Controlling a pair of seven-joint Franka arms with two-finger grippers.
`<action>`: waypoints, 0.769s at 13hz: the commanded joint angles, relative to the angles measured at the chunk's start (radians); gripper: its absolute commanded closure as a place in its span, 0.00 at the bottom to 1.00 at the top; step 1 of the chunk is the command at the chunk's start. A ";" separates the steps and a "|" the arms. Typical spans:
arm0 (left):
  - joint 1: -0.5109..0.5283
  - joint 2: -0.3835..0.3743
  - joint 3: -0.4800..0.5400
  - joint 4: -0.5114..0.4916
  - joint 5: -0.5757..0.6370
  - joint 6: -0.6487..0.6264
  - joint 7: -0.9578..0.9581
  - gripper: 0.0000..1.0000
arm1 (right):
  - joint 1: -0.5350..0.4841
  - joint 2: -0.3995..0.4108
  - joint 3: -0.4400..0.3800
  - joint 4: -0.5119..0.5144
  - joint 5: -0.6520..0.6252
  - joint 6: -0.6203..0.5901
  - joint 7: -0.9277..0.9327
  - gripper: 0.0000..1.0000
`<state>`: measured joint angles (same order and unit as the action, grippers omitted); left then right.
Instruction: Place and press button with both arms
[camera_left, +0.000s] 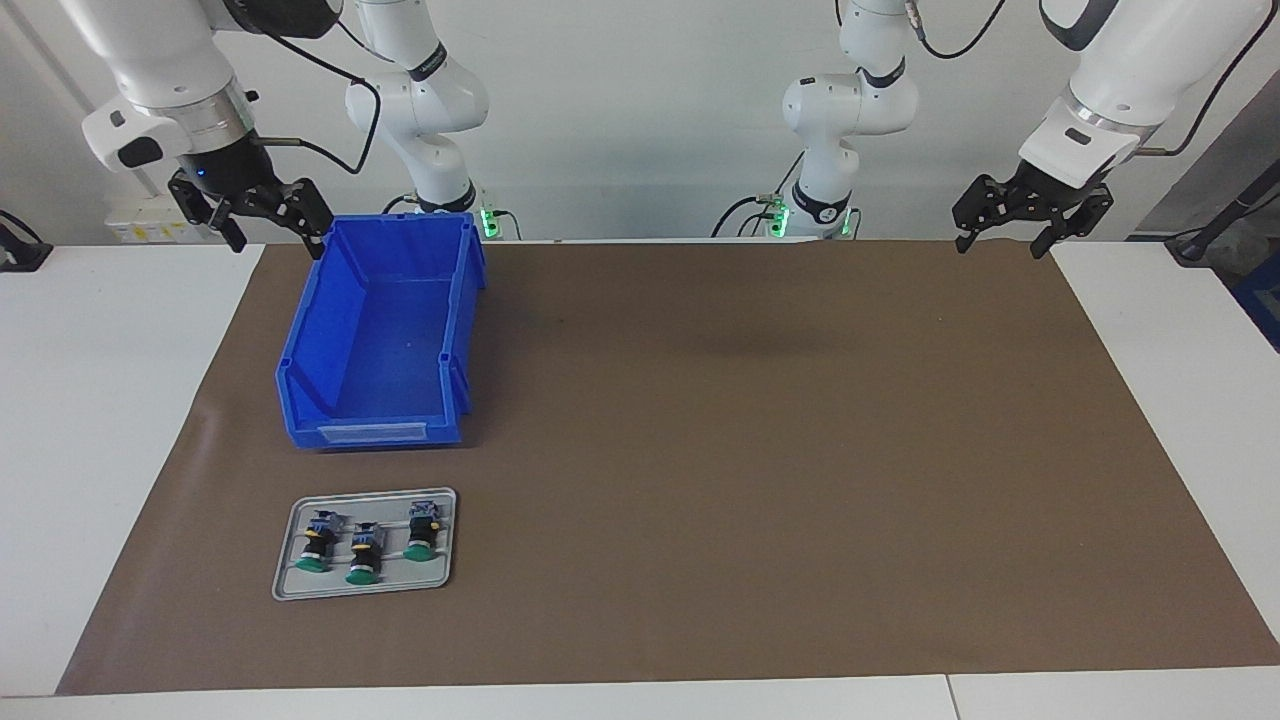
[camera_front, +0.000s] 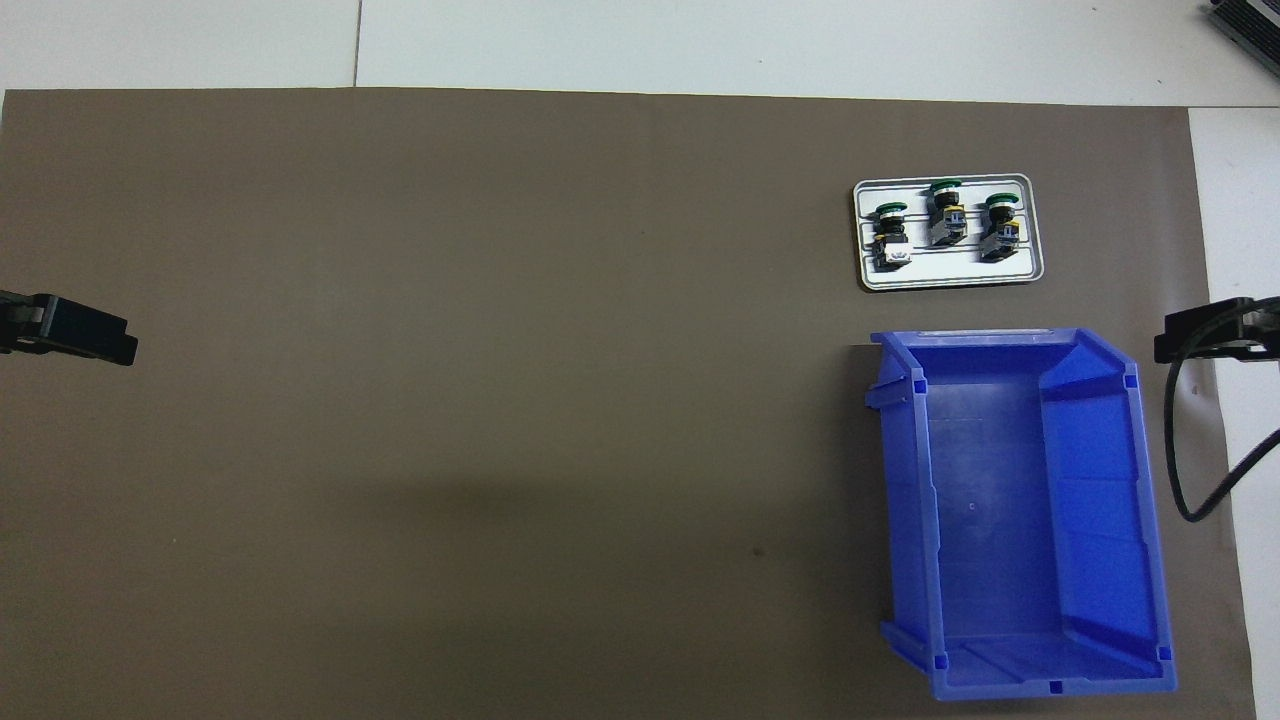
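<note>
Three green-capped buttons (camera_left: 363, 553) (camera_front: 945, 215) lie side by side on a small grey tray (camera_left: 285, 590) (camera_front: 950, 283), caps pointing away from the robots. The tray sits at the right arm's end of the brown mat, farther from the robots than the blue bin (camera_left: 375, 432) (camera_front: 905, 520). My right gripper (camera_left: 277, 228) (camera_front: 1200, 335) hangs open and holds nothing, up in the air over the mat's edge beside the bin's corner. My left gripper (camera_left: 1002, 240) (camera_front: 90, 340) hangs open and holds nothing over the mat's edge at the left arm's end.
The blue bin holds nothing and stands close to the right arm's base. The brown mat (camera_left: 750, 450) covers most of the white table. A black cable (camera_front: 1185, 470) loops down from the right wrist beside the bin.
</note>
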<state>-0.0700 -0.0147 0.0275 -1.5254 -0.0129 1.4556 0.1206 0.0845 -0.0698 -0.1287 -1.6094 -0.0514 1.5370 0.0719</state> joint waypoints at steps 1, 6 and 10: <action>0.007 -0.022 -0.005 -0.024 0.013 -0.003 0.002 0.00 | -0.011 0.038 0.006 0.051 -0.007 0.005 -0.024 0.00; 0.007 -0.022 -0.005 -0.024 0.013 -0.003 0.002 0.00 | -0.017 0.134 0.007 0.138 0.005 0.038 -0.024 0.00; 0.007 -0.022 -0.005 -0.024 0.013 -0.003 0.002 0.00 | -0.020 0.321 0.006 0.215 0.024 0.217 -0.026 0.00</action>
<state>-0.0700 -0.0147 0.0275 -1.5254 -0.0129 1.4555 0.1206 0.0839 0.1246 -0.1284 -1.4837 -0.0488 1.6980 0.0719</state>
